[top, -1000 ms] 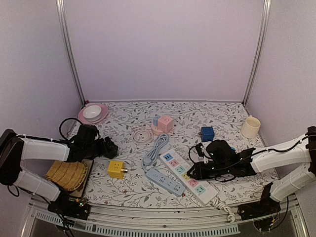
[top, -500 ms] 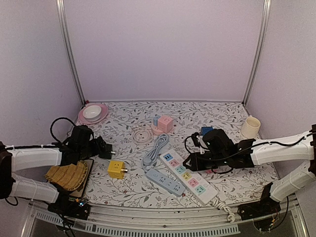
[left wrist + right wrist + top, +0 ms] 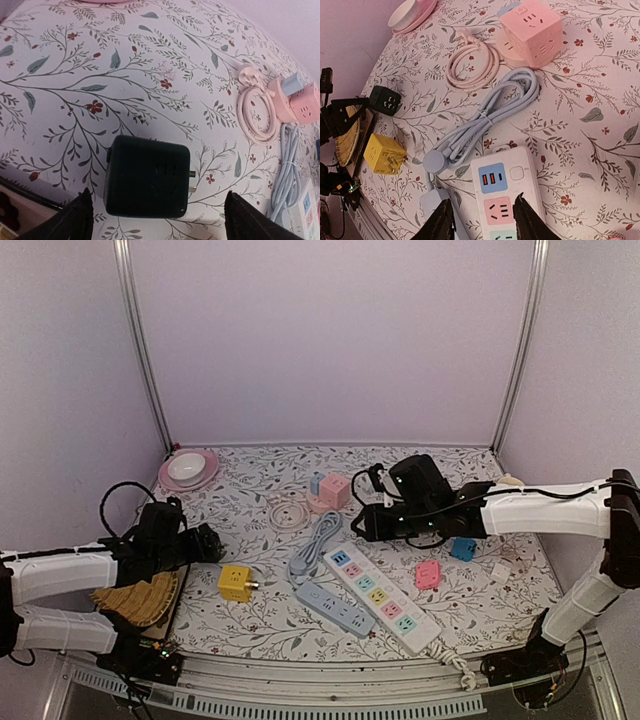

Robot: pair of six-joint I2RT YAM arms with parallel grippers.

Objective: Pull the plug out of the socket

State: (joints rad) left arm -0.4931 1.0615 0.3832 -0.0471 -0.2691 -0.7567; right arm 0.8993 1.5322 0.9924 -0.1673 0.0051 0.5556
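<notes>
A black cube adapter (image 3: 147, 182) lies on the floral table with its prongs pointing right. My left gripper (image 3: 155, 222) is open, one finger on either side of the cube and just short of it, not touching; it also shows in the top view (image 3: 203, 541). My right gripper (image 3: 482, 222) is open and empty, hovering over the far end of the white power strip (image 3: 512, 192), whose visible sockets hold no plug. A pink cube socket (image 3: 335, 490) stands at mid-back with a pale blue plug (image 3: 317, 483) against its left side.
A grey-blue power strip (image 3: 335, 608) and its coiled cable (image 3: 315, 540) lie left of the white strip. A yellow cube adapter (image 3: 235, 582), coiled pink cable (image 3: 287, 512), pink plug (image 3: 428, 574), blue adapter (image 3: 462, 548), woven mat (image 3: 135, 595) and pink plate with bowl (image 3: 188, 470) lie around.
My right arm has swung from the strip's near right side to over its far end, uncovering the pink plug and blue adapter. My left arm has drawn back slightly to the left.
</notes>
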